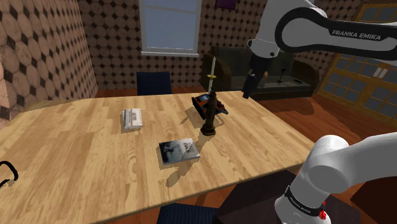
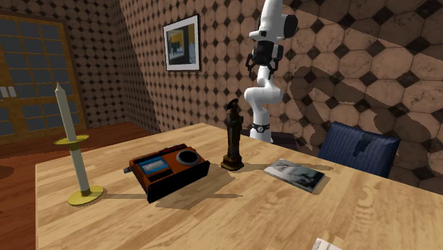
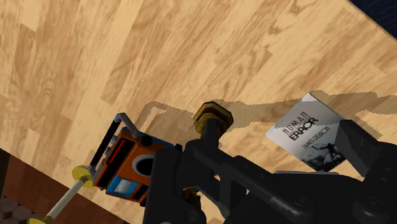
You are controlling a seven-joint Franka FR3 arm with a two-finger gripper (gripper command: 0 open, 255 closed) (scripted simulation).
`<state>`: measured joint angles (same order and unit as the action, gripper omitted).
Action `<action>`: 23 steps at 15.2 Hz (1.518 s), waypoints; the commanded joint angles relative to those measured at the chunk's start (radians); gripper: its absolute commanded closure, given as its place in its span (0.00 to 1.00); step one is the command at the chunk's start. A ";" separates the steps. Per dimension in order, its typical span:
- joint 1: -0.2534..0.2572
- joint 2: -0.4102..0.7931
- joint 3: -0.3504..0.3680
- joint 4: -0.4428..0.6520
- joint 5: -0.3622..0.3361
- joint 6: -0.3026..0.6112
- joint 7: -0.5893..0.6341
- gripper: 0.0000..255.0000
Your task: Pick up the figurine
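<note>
Over the wooden table (image 1: pixel 76 159), need to bring the spread-open gripper (image 1: pixel 249 88) down and toward the shoulder view's left, onto the upright dark figurine (image 1: pixel 210 114).

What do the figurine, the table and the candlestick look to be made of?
Figurine: dark brown and faintly glossy, perhaps carved wood or bronze; the look leaves it open. Table: light wood, shown by its plank seams and grain lines. Candlestick: flat yellow, maybe brass or painted metal; hard to tell.
</note>
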<state>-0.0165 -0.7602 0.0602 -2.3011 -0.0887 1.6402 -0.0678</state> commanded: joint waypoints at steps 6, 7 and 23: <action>-0.036 0.101 -0.003 -0.050 0.002 0.208 0.084 0.00; -0.044 0.125 -0.003 -0.055 0.002 0.249 0.101 0.00; -0.134 0.491 -0.011 -0.043 -0.026 0.739 0.306 0.00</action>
<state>-0.1489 -0.2765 0.0513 -2.3363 -0.1137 2.3623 0.2383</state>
